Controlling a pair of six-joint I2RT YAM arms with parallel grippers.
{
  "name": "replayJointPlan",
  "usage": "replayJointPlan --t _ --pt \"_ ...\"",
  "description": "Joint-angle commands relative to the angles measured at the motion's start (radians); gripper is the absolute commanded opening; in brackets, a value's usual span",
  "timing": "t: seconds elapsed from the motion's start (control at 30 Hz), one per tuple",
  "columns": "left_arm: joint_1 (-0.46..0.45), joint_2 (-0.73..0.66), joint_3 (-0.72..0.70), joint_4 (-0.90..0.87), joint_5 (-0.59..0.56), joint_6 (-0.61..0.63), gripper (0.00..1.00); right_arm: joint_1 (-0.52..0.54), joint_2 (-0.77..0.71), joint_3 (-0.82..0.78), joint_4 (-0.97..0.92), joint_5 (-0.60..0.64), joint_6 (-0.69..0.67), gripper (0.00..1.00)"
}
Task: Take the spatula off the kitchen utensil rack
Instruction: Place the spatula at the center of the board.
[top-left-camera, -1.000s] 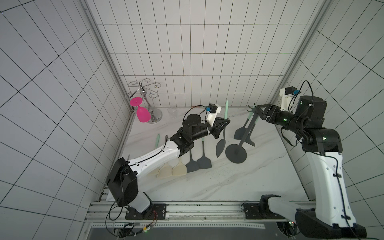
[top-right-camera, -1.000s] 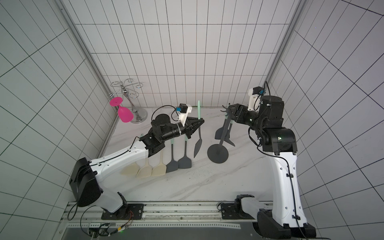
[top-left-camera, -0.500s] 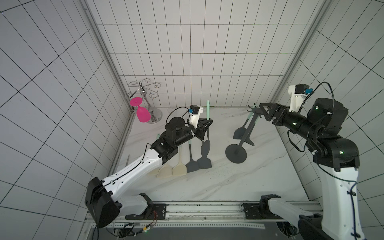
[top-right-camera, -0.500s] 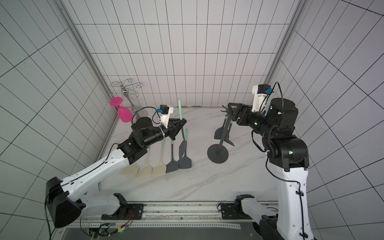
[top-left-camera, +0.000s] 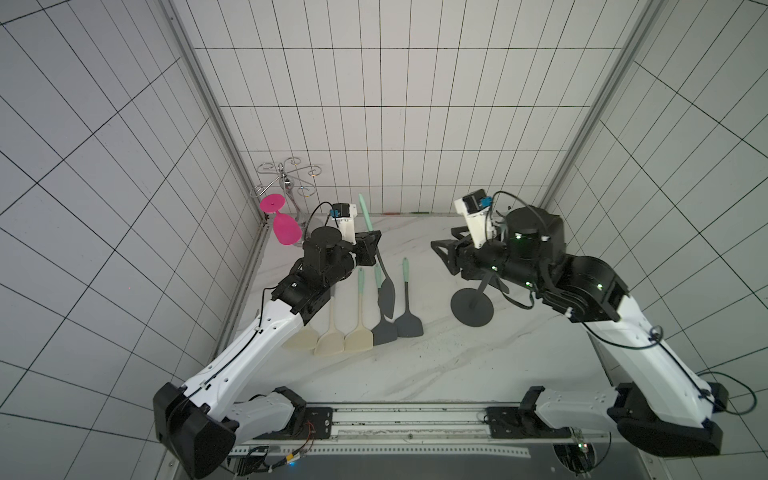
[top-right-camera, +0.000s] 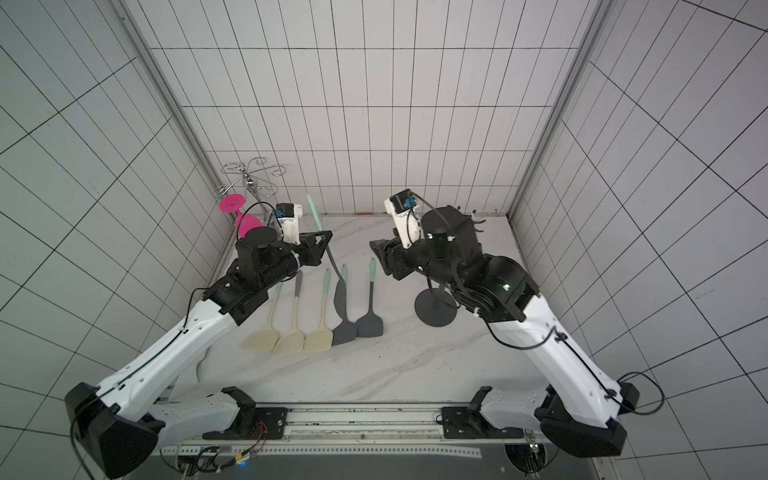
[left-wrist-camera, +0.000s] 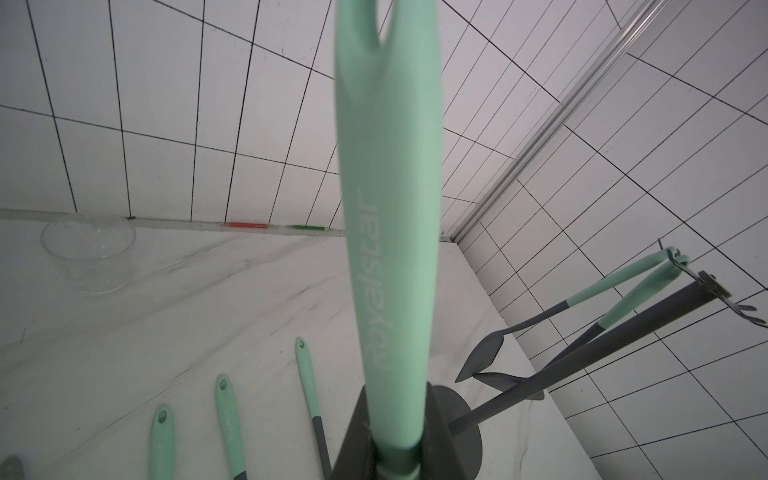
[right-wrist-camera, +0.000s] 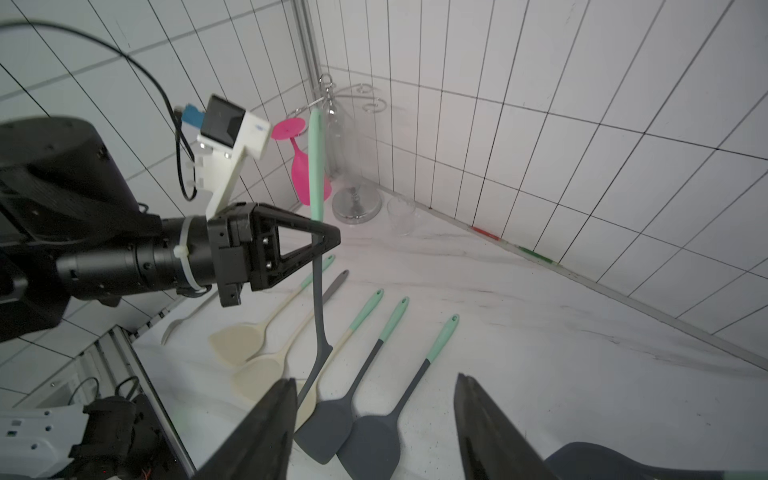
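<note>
Spatula (top-left-camera: 385, 291): off the kitchen utensil rack (top-left-camera: 473, 308), hanging roughly upright left of centre in both top views, with its blade over the row of laid spatulas (top-left-camera: 357, 332). Left gripper (top-left-camera: 374, 245) is clamped on its mint handle. Right gripper (top-left-camera: 441, 254) is empty, fingers apart, by the rack at centre right. Judgement: removal done, handover pending. The next move calls for passing the spatula into the right gripper's grasp, then releasing.

— Where's the kitchen utensil rack (top-left-camera: 472, 307)?
— On the tabletop (top-left-camera: 436, 365), right of the row of spatulas (top-left-camera: 358, 340) lying there.
— And the glass holder (top-left-camera: 286, 178)?
— Back left corner, behind them.
</note>
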Motion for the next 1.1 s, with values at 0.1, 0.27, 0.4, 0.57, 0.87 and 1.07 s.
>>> replayJointPlan --t 0.1,0.27,0.4,0.57,0.87,1.07 --pt "0.018 -0.04 0.035 -0.106 0.037 -0.088 0.0 0.096 0.104 -0.133 0.06 0.092 0.04 0.65" --pt "0.024 -0.08 0.006 -0.113 0.013 -0.113 0.0 0.099 0.192 -0.181 0.128 0.012 0.11 0.67" --pt "0.025 -0.096 -0.017 -0.101 -0.006 -0.12 0.0 0.099 0.24 -0.187 0.149 -0.055 0.14 0.67" --pt "0.027 -0.081 -0.031 -0.092 -0.043 -0.129 0.0 0.105 0.288 -0.219 0.174 -0.122 0.186 0.67" --pt "0.028 -0.05 -0.038 -0.083 -0.089 -0.131 0.0 0.108 0.328 -0.253 0.141 -0.15 0.205 0.53" --pt "0.029 -0.06 -0.038 -0.104 -0.101 -0.053 0.0 0.097 0.295 -0.284 0.127 -0.095 0.2 0.0"
